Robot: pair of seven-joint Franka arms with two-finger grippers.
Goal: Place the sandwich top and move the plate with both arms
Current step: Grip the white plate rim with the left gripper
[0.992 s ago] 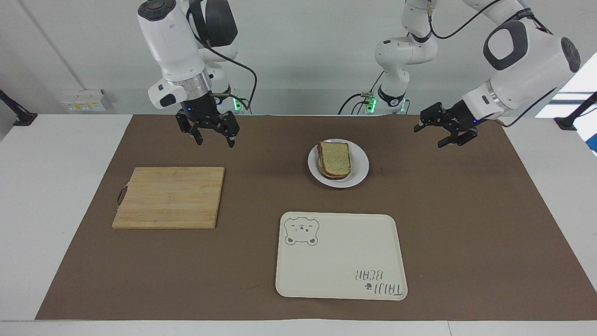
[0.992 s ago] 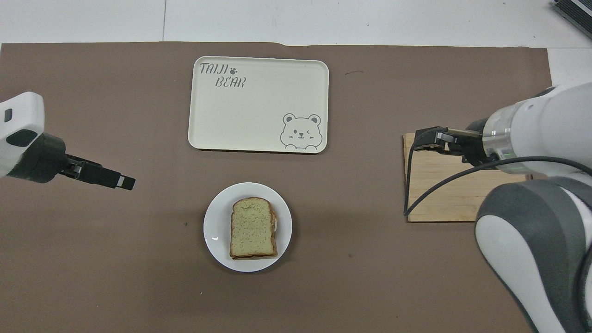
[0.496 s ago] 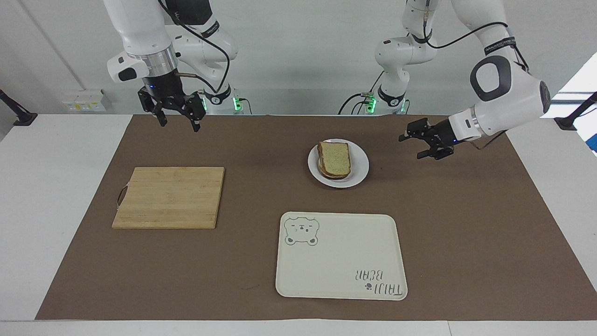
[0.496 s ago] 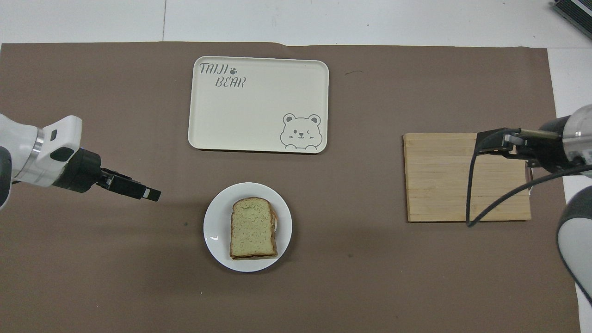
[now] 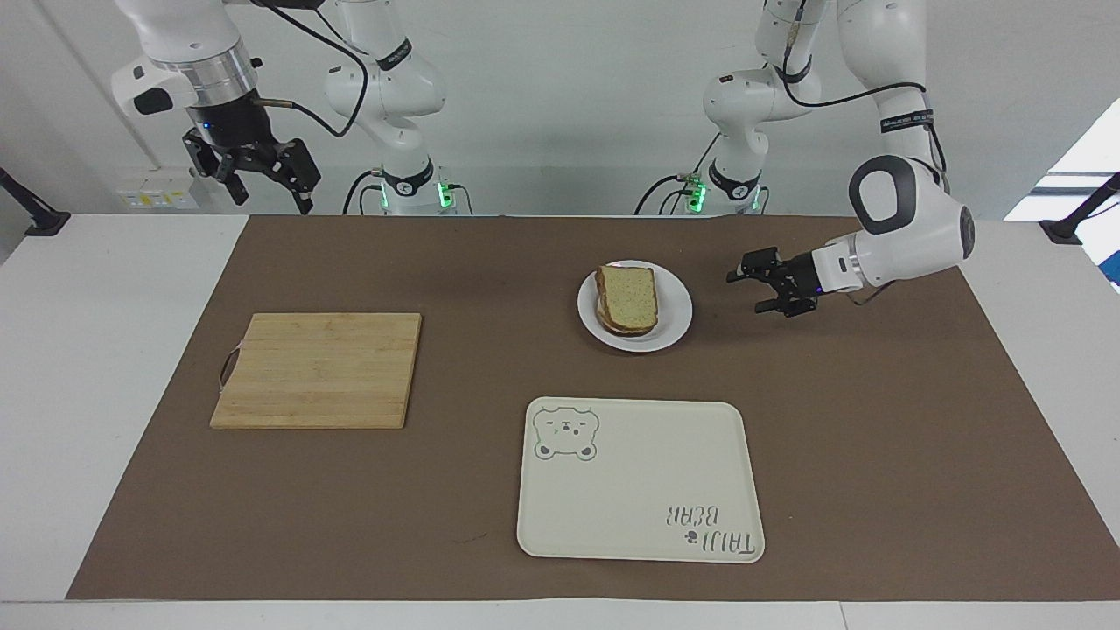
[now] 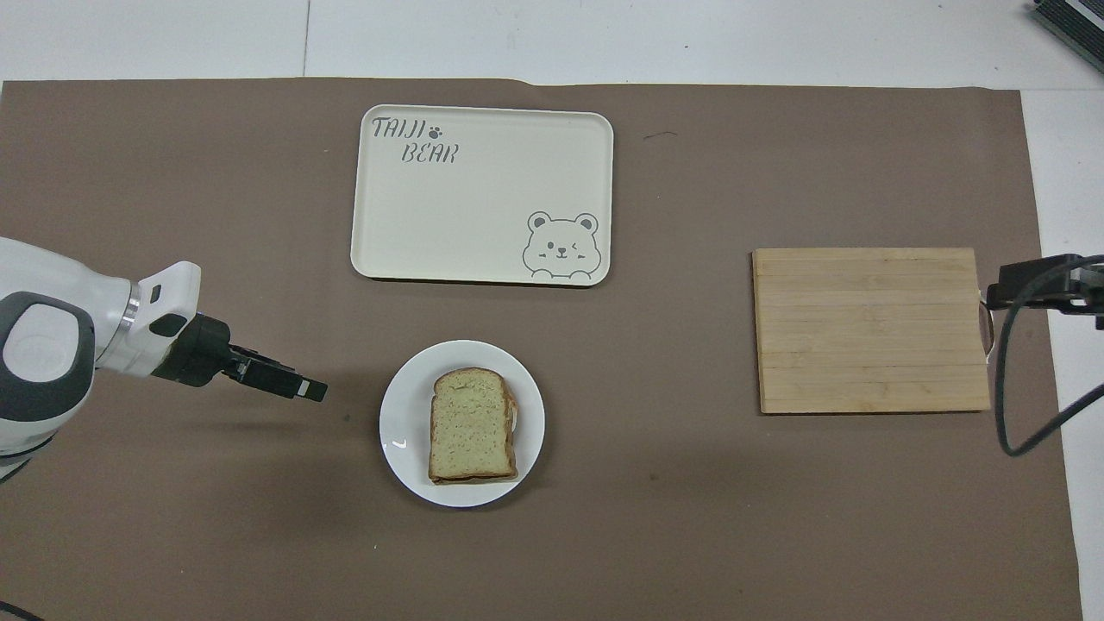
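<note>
White wall up top, white desk (image 5: 105, 367) with a big brown mat (image 5: 875, 420) covering most of it, that's my setup

My left tool (image 5: 763, 290) is hanging low over the mat, pointing sideways at the plate (image 5: 674, 331) from the left arm's end of the desk. It's near the plate but not touching it, there's a clear strip of mat between the tips and the rim. Jaws are spread apart and there's nothing in them.

My right tool (image 5: 265, 185) is way up in the air at the right arm's end, over the cutting board's side of the mat, well apart from everything. In the overhead view only a bit of it (image 6: 1035, 289) pokes in just past the cutting board (image 5: 318, 370). Its jaws are wide apart too and it's carrying nothing.

The sandwich top (image 5: 629, 296) is sitting on the plate, stacked on another slice, rounded end away from the robots. You can just see the lower slice's crust peeking out along the edges. The plate itself is on the mat roughly mid-desk, closer to my left tool than to the right one by a lot.

The cream tray with the bear drawing (image 5: 639, 481) lies farther from the robots than the plate, well clear of both tools. The wooden cutting board lies flat under and a little out from my right tool
</note>
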